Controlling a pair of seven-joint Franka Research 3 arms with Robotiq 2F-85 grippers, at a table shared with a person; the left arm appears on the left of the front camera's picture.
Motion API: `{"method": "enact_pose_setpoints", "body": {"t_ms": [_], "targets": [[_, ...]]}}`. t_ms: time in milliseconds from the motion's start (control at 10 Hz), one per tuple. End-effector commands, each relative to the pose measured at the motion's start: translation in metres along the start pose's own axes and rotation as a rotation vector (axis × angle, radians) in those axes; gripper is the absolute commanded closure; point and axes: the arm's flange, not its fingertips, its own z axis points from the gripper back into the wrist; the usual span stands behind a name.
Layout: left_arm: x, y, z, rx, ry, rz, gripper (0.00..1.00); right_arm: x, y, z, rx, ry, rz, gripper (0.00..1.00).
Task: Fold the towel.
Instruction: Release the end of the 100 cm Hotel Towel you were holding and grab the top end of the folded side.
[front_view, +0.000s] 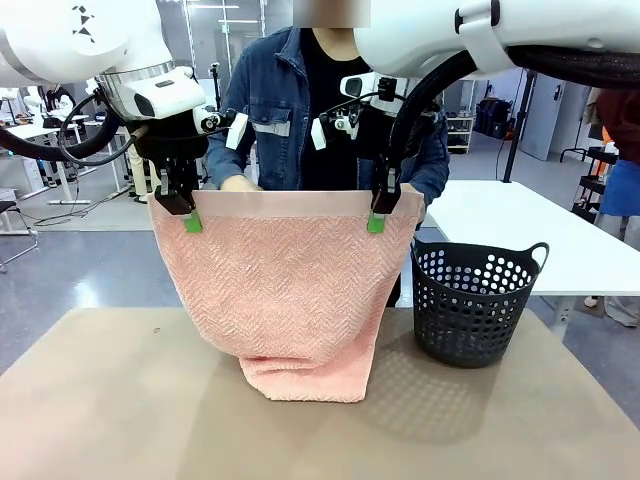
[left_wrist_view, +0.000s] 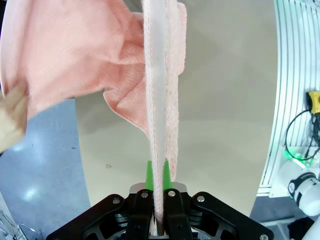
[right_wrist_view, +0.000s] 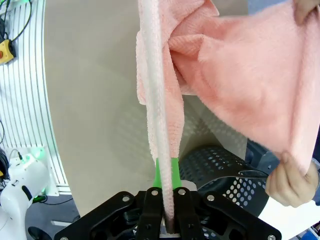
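Note:
The salmon-pink towel (front_view: 290, 290) hangs in the air over the table, its plain band stretched flat along the top and its lower fold resting on the tabletop. My left gripper (front_view: 190, 218) is shut on the top left corner, and my right gripper (front_view: 377, 218) is shut on the top right corner. In the left wrist view the towel (left_wrist_view: 160, 100) runs edge-on up from between the green pads (left_wrist_view: 149, 175). The right wrist view shows the towel (right_wrist_view: 160, 100) pinched the same way between its pads (right_wrist_view: 174, 170). The person's hands (front_view: 238, 183) hold the far layer behind the top edge.
A dark perforated basket (front_view: 472, 300) stands on the table to the right of the towel, close to my right arm. The tan tabletop (front_view: 120, 400) spreads in front and to the left. The person stands right behind the towel at the far edge.

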Motion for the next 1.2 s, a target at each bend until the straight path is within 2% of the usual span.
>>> {"method": "enact_pose_setpoints", "body": {"t_ms": [0,1100], "targets": [[-0.0013,0.0003,0.0009,0.002,0.002,-0.002,1.0,-0.0005,-0.0001,-0.0003,0.003,-0.007,0.006,1.0],[-0.0013,0.0003,0.0009,0.002,0.002,-0.002,1.0,-0.0005,-0.0001,-0.0003,0.003,-0.007,0.006,1.0]]}}
